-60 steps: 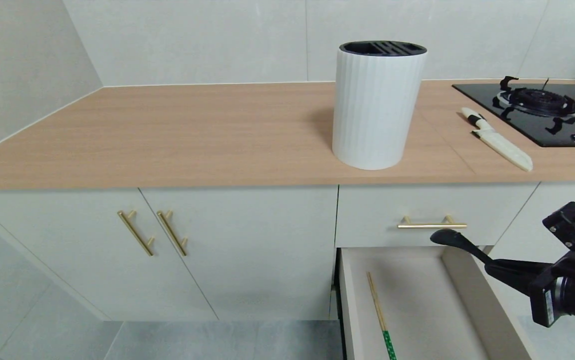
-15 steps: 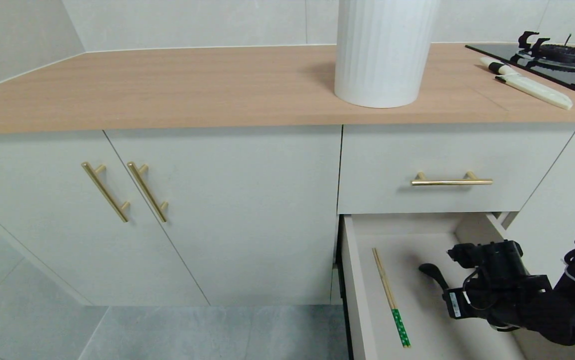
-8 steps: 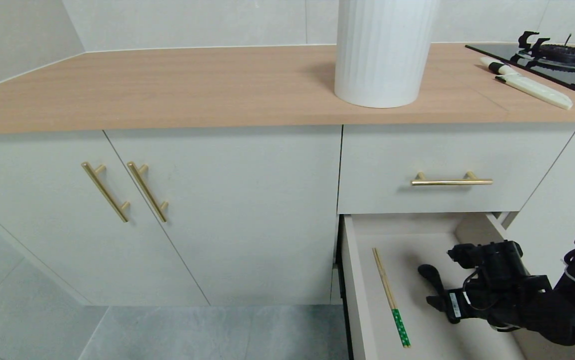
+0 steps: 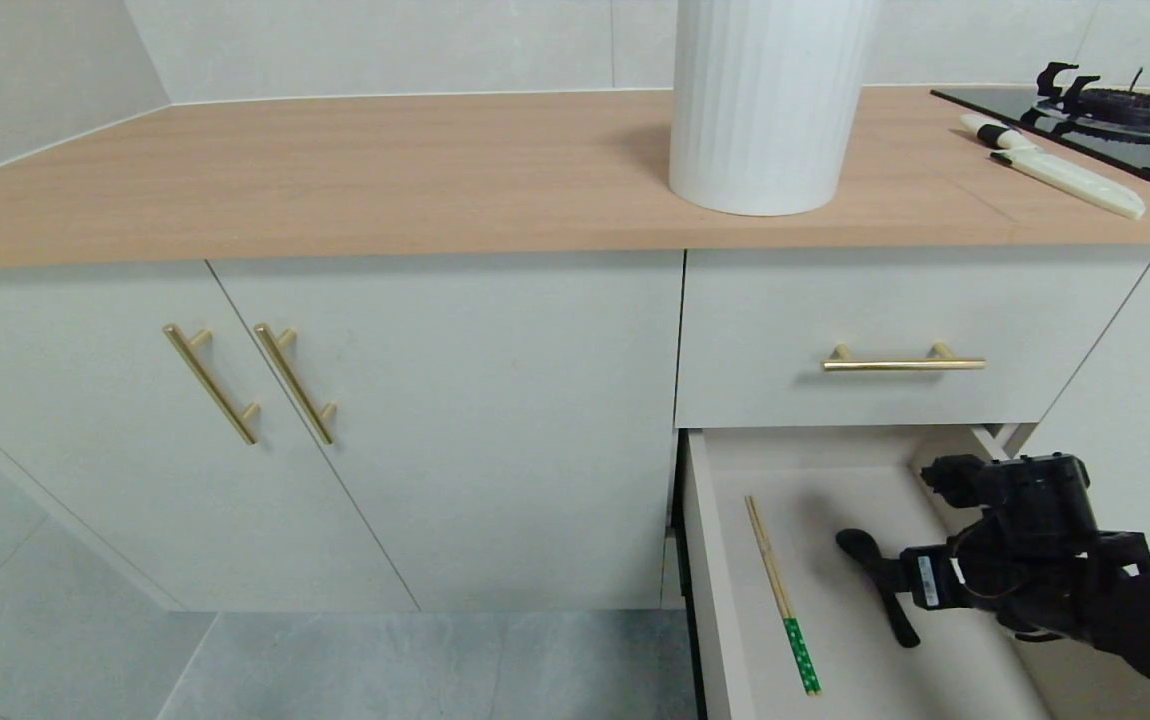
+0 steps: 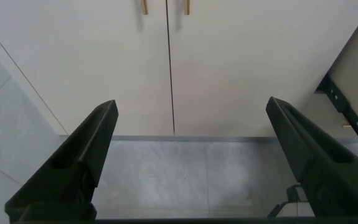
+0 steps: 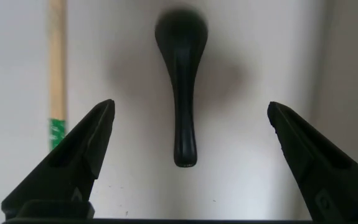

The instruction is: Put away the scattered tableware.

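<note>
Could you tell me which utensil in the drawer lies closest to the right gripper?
The black spoon, centred between the right gripper's open jaws; the chopsticks lie farther off to the left.

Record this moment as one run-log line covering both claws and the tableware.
right claw: open over spoon | spoon: lying in open drawer beside chopsticks | left claw: open | knife: on counter, not yet stored

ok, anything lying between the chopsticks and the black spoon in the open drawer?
Nothing: only bare drawer floor between the chopsticks and the black spoon, which lie apart. The head view shows it, and the right wrist view too.
</note>
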`<state>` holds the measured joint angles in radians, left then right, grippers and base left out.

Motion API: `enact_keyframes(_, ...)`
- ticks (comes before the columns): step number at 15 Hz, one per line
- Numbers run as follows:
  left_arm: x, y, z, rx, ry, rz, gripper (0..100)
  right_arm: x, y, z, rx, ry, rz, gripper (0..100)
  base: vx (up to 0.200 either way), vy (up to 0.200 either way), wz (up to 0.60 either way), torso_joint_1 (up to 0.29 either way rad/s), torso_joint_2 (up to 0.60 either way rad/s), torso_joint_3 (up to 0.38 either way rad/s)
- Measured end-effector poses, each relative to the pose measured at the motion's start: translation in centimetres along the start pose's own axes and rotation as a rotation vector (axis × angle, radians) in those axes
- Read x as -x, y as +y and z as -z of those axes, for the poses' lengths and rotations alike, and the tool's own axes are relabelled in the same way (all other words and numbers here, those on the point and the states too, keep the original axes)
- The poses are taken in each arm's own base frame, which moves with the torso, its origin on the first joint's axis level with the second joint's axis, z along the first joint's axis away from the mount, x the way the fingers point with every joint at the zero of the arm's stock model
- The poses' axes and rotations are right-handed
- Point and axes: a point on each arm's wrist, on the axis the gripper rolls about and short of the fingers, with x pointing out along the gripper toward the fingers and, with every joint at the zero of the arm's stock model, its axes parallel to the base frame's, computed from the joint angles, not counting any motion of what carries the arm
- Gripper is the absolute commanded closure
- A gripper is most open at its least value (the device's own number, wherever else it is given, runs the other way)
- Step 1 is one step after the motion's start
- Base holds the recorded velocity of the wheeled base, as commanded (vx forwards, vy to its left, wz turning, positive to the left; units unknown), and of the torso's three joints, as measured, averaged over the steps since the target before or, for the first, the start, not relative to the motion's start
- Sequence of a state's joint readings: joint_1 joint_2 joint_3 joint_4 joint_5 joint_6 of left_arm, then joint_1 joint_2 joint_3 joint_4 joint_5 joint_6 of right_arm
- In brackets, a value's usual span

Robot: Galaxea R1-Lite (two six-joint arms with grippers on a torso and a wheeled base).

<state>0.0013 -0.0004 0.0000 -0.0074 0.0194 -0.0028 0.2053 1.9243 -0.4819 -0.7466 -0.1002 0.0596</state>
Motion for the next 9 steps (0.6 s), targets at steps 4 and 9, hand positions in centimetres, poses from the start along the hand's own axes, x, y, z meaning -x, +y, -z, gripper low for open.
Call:
enact_keyframes(4,0.0,0.0,0.0,0.000,0.000,0.000,0,5.8,-0.4,-1.7,0.000,-0.051,-0.005,0,0.000,0.000,0.00,0.000,0.00,0.000)
enact_keyframes(9,0.0,0.0,0.0,0.000,0.000,0.000,0,15.9,-1.1,-2.8,0.012,-0.002,-0.019,0,0.000,0.000,0.00,0.000,0.00,0.000)
